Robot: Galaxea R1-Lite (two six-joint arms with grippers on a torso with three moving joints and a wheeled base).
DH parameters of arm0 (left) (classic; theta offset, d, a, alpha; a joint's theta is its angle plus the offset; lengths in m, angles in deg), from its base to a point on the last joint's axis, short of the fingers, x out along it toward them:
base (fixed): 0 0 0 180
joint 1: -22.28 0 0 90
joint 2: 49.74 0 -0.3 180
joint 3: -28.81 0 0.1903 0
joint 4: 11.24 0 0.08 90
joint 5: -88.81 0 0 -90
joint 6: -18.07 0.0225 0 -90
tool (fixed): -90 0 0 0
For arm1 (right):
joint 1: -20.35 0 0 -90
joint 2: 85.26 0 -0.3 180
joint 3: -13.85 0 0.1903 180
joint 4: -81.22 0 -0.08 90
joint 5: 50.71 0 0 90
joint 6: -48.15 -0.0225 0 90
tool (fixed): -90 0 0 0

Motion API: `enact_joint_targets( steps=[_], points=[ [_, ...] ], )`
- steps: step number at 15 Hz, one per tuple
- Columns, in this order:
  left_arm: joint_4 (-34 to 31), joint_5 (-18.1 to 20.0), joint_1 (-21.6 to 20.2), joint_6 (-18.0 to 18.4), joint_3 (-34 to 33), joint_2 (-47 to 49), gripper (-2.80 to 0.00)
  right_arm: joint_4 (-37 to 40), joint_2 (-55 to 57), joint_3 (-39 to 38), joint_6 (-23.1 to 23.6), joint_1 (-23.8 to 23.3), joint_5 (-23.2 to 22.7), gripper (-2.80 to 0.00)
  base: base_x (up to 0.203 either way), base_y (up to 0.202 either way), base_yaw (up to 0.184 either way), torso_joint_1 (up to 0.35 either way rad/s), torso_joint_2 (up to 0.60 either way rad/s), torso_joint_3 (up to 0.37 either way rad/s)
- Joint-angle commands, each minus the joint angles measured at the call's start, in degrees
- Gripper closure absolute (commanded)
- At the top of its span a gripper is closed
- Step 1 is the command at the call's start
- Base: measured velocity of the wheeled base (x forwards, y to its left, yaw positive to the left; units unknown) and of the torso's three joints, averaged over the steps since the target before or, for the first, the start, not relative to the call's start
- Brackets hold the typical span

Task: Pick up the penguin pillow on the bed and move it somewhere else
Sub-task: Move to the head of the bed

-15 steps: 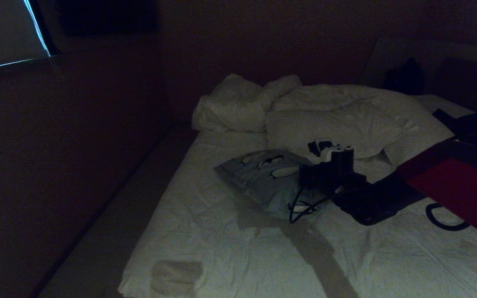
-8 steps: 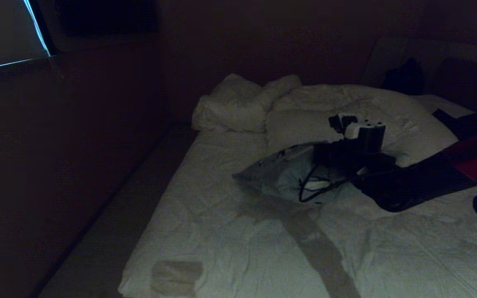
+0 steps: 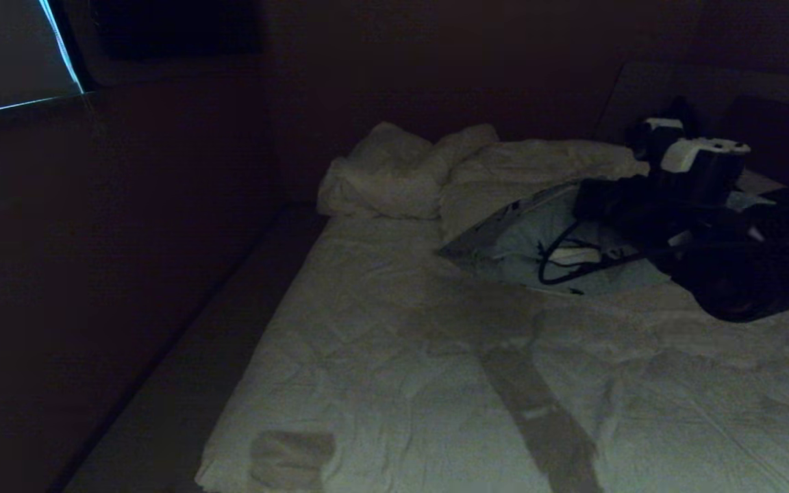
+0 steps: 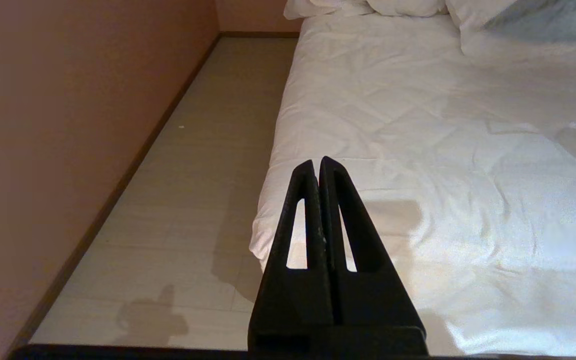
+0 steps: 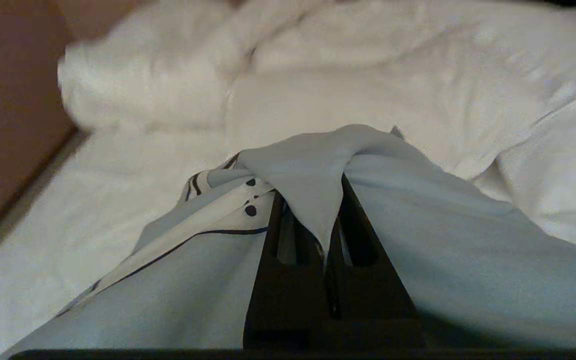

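Observation:
The penguin pillow (image 3: pixel 504 243), light blue-grey with black-and-white print, hangs tilted over the bed (image 3: pixel 401 356) at the right, near the white bedding at the head end. My right gripper (image 3: pixel 593 205) is shut on a bunched fold of its cover. In the right wrist view the cloth (image 5: pixel 443 240) drapes over both black fingers (image 5: pixel 273 235) and hides their tips. My left gripper (image 4: pixel 318 162) is shut and empty, parked above the bed's near left corner (image 4: pixel 278 235). A grey-blue patch of the pillow (image 4: pixel 543 20) shows far off in the left wrist view.
Rumpled white pillows (image 3: pixel 394 174) and a duvet (image 3: pixel 559 161) lie at the head of the bed, under a dark headboard (image 3: pixel 709 89). A wall (image 3: pixel 127 239) and a narrow strip of floor (image 3: pixel 182 383) run along the bed's left side.
My right gripper has risen and swung right, toward the head of the bed, with the penguin pillow in it. The pillow has come off the mattress. The left arm has not moved.

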Motion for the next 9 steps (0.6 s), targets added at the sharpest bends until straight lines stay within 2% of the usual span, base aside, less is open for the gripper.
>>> enact_joint_targets(
  steps=[1,9],
  points=[
    [0.0,0.0,0.0,0.0,-0.1,0.0,0.0,-0.3,-2.9,0.1,0.0,-1.3,0.0,0.0,0.0,0.0,0.0,0.0,0.0,0.0],
    [0.0,0.0,0.0,-0.1,-0.1,0.0,0.0,-0.3,-12.5,-2.1,-0.1,-4.0,-0.5,0.0,0.0,0.0,0.0,0.0,0.0,0.0]
  ],
)
